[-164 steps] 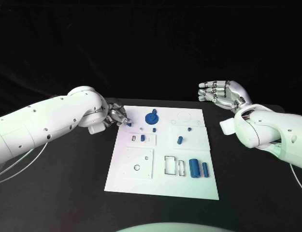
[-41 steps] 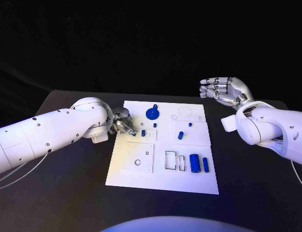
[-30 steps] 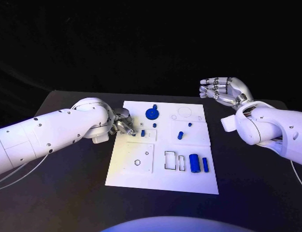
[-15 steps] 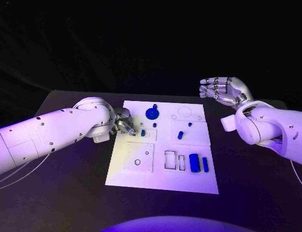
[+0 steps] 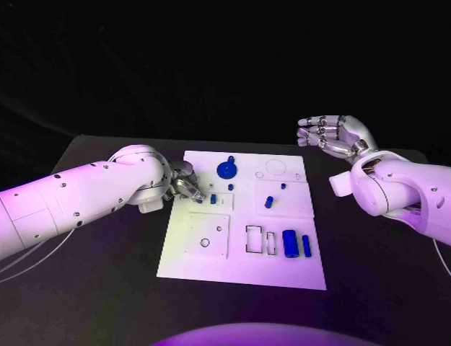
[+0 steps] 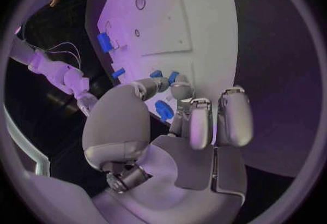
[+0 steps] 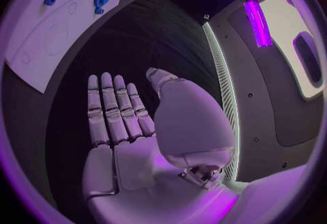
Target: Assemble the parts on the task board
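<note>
- Head view: the white task board (image 5: pixel 248 268) lies in the centre of the frame on the black table (image 5: pixel 100 288), with small blue parts spread over its upper half and lower right.
- Left hand (image 5: pixel 185 184): at the board's upper left edge, fingers bunched together and pointing down at a small blue peg (image 5: pixel 213 198) near a square recess. In the left wrist view the fingertips (image 6: pixel 180 91) are bunched above the board, near a small blue part (image 6: pixel 171 77). The pose looks like a pinch, but whether the part is held at all cannot be told.
- Right hand (image 5: pixel 331 135): raised in the upper right of the frame, well apart from the board, palm open, fingers side by side and slightly curled. The right wrist view confirms that it has hold of nothing (image 7: pixel 119 120).
- Other parts: a round blue knob (image 5: pixel 226 170) stands near the board's top edge. A short blue pin (image 5: pixel 269 202) lies at the centre right. Two blue cylinders (image 5: pixel 290 243) lie side by side at the lower right, beside an empty rectangular slot (image 5: pixel 255 239).
- Handling, as a judgement: the parts appear to be rigid moulded plastic, light and smooth, so they are likely to slip or roll under a loose touch. The pegs and cylinders are best taken across their short width with opposed fingertips, near mid-length, so that one end stays free for insertion. The knob is best taken by its rim.
- Risk, as a judgement: a small peg may tilt in the pinch and jam at its recess.
</note>
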`<state>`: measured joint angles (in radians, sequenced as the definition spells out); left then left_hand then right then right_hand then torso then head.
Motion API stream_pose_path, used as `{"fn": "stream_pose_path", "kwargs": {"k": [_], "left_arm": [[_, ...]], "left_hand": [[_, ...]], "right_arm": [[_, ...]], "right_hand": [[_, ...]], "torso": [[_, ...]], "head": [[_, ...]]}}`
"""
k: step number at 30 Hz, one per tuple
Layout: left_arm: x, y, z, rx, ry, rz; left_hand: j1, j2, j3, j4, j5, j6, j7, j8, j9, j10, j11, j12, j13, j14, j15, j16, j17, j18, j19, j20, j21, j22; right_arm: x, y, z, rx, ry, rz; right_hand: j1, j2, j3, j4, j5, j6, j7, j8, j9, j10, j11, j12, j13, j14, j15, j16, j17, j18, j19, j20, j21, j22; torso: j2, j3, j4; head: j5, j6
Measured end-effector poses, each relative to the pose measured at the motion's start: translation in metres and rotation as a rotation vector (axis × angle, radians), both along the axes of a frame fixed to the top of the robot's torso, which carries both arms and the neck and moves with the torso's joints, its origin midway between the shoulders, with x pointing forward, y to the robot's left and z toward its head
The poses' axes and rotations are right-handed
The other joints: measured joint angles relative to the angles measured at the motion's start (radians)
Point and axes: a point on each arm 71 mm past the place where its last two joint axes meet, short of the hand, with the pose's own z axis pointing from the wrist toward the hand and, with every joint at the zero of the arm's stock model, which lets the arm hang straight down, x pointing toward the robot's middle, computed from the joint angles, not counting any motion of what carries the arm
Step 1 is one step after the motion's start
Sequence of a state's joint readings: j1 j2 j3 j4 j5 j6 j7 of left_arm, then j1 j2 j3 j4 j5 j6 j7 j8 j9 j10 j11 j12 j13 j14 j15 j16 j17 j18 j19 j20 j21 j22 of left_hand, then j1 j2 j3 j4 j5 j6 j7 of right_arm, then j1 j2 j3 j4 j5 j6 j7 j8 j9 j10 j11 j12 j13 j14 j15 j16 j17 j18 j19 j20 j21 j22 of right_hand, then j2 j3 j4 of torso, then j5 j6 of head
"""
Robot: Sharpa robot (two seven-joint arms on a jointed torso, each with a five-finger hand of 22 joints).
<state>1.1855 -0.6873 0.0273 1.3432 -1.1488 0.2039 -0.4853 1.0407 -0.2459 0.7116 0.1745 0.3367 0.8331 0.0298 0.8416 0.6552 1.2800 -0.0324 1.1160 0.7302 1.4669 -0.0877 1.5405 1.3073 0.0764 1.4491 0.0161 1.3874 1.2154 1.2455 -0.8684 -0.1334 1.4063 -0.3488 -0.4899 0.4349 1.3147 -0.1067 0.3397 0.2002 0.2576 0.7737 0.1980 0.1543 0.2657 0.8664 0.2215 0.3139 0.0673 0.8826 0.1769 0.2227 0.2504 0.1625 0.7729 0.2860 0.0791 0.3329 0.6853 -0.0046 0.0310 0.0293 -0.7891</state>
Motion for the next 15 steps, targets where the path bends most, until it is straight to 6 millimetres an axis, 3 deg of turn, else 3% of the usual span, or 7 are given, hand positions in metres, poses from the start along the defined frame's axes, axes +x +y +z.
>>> {"fn": "stream_pose_path", "kwargs": {"k": [4,15], "left_arm": [[-0.0002,0.0006,-0.0007,0.001,0.001,0.001],[-0.0015,0.0042,-0.0014,0.001,0.002,0.006]], "left_hand": [[-0.003,-0.003,-0.073,0.042,0.000,0.011,0.004,-0.006,-0.014,-0.004,-0.004,0.005,0.002,0.000,0.000,0.000,0.000,0.000,0.000,0.000,0.000,0.002],[-0.003,-0.003,-0.151,0.094,0.000,0.013,0.002,-0.006,-0.027,-0.004,-0.004,0.006,0.005,0.000,0.000,0.000,0.000,0.000,0.000,0.000,0.000,0.003]], "right_arm": [[0.0000,-0.0001,0.0000,0.000,0.000,0.000],[-0.0001,-0.0006,-0.0002,0.000,0.000,-0.001]], "right_hand": [[0.000,0.000,0.000,0.000,0.000,0.000,0.000,0.000,0.000,0.000,0.000,0.000,0.000,0.000,0.000,0.000,0.000,0.000,0.000,0.000,0.000,0.000],[0.000,0.000,0.000,0.000,0.000,0.000,0.000,0.000,0.000,0.000,0.000,0.004,0.000,0.000,0.000,0.000,-0.001,0.000,0.000,0.000,0.000,0.000]], "torso": [[0.000,-0.0005,-0.0003],[0.001,-0.0003,-0.0005]], "head": [[-0.001,0.000],[-0.003,0.001]]}}
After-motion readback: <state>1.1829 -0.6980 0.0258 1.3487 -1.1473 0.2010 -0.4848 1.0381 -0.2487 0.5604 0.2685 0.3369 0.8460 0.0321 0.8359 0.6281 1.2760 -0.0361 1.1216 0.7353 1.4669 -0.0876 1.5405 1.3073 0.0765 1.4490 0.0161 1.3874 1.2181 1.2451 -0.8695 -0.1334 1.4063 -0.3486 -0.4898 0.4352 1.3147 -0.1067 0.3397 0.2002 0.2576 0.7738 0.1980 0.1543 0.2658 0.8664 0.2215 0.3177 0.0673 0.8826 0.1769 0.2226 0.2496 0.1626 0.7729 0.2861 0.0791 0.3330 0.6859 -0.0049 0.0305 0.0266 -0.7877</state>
